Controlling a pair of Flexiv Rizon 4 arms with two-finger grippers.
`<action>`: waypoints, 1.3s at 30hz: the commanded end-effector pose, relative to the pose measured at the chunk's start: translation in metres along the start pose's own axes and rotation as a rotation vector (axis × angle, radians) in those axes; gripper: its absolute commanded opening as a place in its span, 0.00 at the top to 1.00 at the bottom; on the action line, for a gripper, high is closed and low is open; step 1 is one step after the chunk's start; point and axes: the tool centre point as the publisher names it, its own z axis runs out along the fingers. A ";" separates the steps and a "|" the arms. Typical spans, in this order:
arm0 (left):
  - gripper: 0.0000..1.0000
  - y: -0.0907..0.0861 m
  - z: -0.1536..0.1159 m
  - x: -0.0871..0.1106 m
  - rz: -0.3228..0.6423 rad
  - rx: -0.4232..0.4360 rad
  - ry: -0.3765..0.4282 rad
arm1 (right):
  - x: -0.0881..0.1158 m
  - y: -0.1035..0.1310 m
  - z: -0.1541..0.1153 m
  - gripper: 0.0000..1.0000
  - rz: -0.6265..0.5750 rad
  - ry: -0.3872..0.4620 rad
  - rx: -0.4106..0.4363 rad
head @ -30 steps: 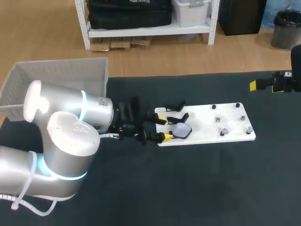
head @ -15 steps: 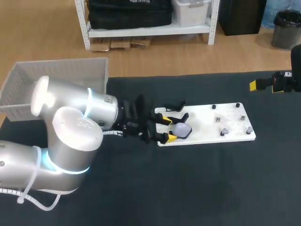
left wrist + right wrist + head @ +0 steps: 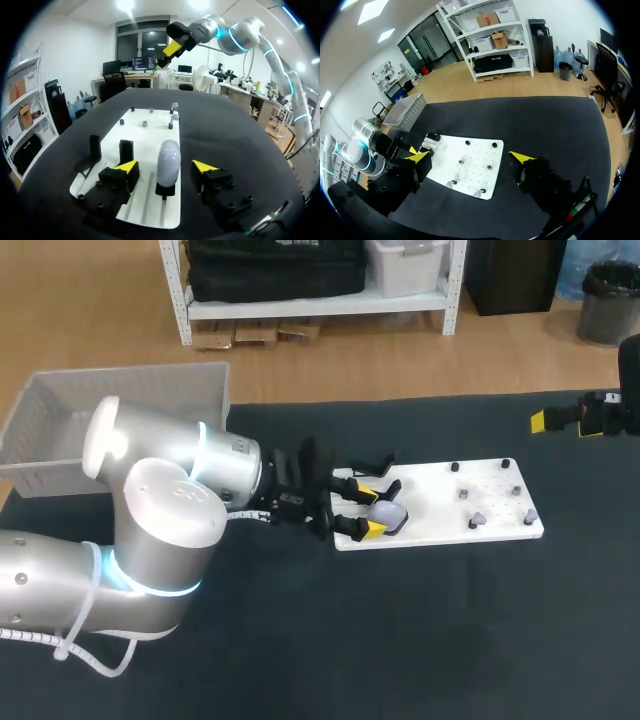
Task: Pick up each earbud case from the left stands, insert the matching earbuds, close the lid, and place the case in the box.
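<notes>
Head view, centre of the frame: the pale earbud case (image 3: 390, 515) sits upright on its stand at the left end of the white board (image 3: 450, 480). The left tool (image 3: 372, 513) is spread wide, with one yellow tip on each side of the case and neither touching it. Left wrist view shows two black stands (image 3: 126, 149) just ahead of one finger. Small grey pieces (image 3: 478, 520) sit at the board's right end. The box (image 3: 120, 400) stands at upper left. The right tool (image 3: 470, 156), also wide, hangs at the right edge over the dark table (image 3: 400, 640), well apart from the case.
</notes>
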 end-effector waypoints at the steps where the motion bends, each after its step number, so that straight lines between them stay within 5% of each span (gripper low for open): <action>1: 0.33 0.004 0.008 0.002 -0.001 0.015 0.000 | 0.000 0.000 0.000 0.00 0.000 0.000 0.000; 11: 0.36 0.004 0.014 0.006 -0.003 0.028 0.007 | 0.000 0.000 0.000 0.00 0.000 0.000 0.000; 20: 0.55 0.005 0.016 0.010 -0.011 0.033 0.004 | 0.000 0.000 0.000 0.00 0.000 0.000 0.000; 26: 0.58 0.003 0.017 0.008 -0.006 0.039 0.001 | 0.000 0.000 0.000 0.00 0.000 0.000 0.000; 28: 0.65 0.003 0.017 0.008 -0.003 0.041 0.001 | 0.000 0.000 0.000 0.00 0.000 0.000 0.000; 30: 0.84 0.003 0.017 0.008 -0.002 0.042 0.000 | 0.000 0.000 0.000 0.00 0.000 0.000 0.000; 33: 1.00 0.003 0.016 0.008 -0.001 0.044 0.001 | 0.000 0.000 0.000 0.00 0.000 0.000 0.000; 39: 1.00 0.002 0.015 0.007 -0.002 0.051 -0.005 | 0.000 0.000 0.000 0.00 0.000 0.000 0.000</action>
